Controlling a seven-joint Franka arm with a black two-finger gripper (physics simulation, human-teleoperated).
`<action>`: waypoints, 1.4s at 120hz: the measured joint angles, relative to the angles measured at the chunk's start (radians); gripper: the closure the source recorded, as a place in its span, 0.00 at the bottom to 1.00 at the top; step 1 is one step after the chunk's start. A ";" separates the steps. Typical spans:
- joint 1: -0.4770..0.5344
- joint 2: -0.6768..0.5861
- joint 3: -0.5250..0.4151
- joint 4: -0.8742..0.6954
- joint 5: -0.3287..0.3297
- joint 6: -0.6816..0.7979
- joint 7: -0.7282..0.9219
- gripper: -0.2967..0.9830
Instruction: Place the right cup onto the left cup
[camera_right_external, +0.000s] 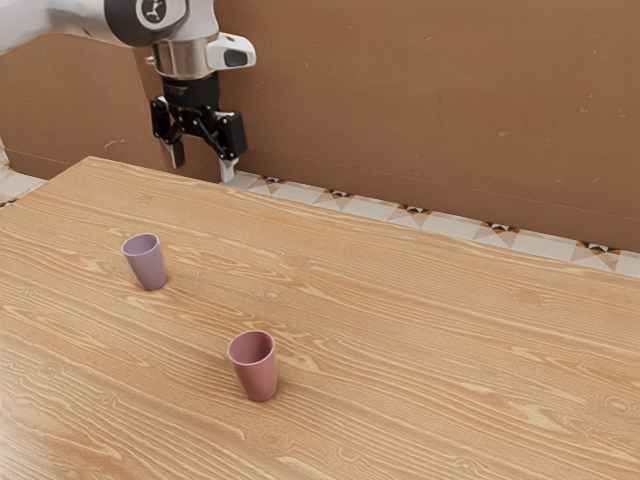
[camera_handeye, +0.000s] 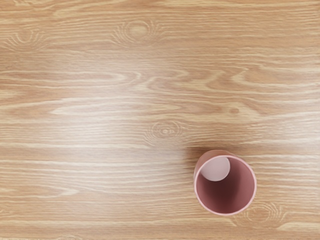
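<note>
My gripper (camera_right_external: 202, 168): fingers spread wide, holding nothing. Exterior view: pink tumbler (camera_right_external: 259, 380) upright, between four and five o'clock from upright purple tumbler (camera_right_external: 149, 269).

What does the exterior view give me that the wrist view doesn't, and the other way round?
Exterior view: the open gripper, the purple cup, the arm, the brown wall and the tiled floor.
Wrist view: the pale inside bottom of the pink cup, seen from above.
Both: the pink cup, upright on the wooden table.
</note>
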 joint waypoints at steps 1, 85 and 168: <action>0.001 -0.001 -0.002 -0.001 0.000 0.000 0.000 0.23; 0.000 0.037 -0.011 -0.263 -0.031 0.209 0.019 0.23; -0.022 -0.049 -0.140 -0.595 -0.105 0.478 -0.012 0.23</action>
